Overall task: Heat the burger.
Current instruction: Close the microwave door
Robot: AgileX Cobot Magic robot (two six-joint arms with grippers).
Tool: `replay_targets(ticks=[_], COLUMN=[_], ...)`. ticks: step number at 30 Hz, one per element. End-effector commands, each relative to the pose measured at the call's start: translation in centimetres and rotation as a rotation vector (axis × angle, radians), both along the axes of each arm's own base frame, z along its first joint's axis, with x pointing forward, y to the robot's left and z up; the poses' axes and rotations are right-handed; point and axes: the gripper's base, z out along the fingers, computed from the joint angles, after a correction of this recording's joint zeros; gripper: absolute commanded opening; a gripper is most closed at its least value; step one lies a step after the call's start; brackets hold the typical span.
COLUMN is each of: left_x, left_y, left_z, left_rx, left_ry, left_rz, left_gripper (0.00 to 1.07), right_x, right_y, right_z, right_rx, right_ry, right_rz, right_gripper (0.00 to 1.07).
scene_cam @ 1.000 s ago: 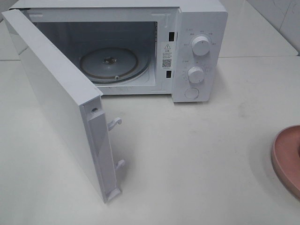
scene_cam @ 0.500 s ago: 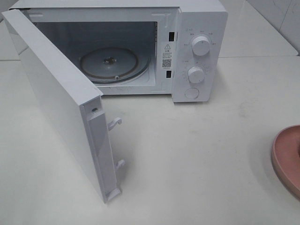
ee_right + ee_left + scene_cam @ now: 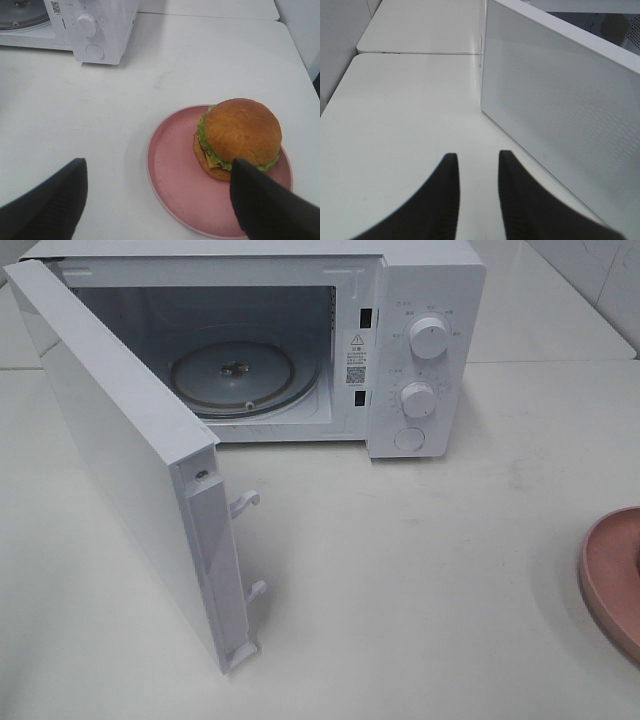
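Observation:
The burger (image 3: 239,137), with a glossy brown bun, green lettuce and yellow cheese, sits on a pink plate (image 3: 172,165) on the white table. My right gripper (image 3: 157,165) hovers just short of it, open, with its dark fingers spread wide and nothing between them. In the high view only the plate's rim (image 3: 612,575) shows at the right edge; the burger and both grippers are out of that view. My left gripper (image 3: 476,157) hangs over bare table beside the outer face of the microwave door (image 3: 560,105), its fingers a narrow gap apart and empty.
The white microwave (image 3: 425,300) stands at the back with its door (image 3: 120,450) swung wide toward the front left. A glass turntable (image 3: 235,375) lies inside the cavity. Two knobs and a button sit on its right panel.

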Motion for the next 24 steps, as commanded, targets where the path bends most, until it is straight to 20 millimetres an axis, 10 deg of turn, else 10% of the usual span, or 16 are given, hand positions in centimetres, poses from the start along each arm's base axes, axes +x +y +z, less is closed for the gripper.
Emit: replay_targets(ticks=[1,24], left_x=[2.1,10.7], left_y=[0.3,2.3], left_z=[0.2,-5.5], left_rx=[0.020,0.140], left_ry=[-0.007,-0.272], left_rz=[0.011,0.147], left_gripper=[0.00,0.00], right_x=[-0.4,-0.4], right_y=[0.0,0.0], right_z=[0.0,0.0], right_rx=[-0.001,-0.001], right_ry=[-0.037,-0.037], right_rz=[-0.002,-0.002], right_gripper=[0.76,0.76])
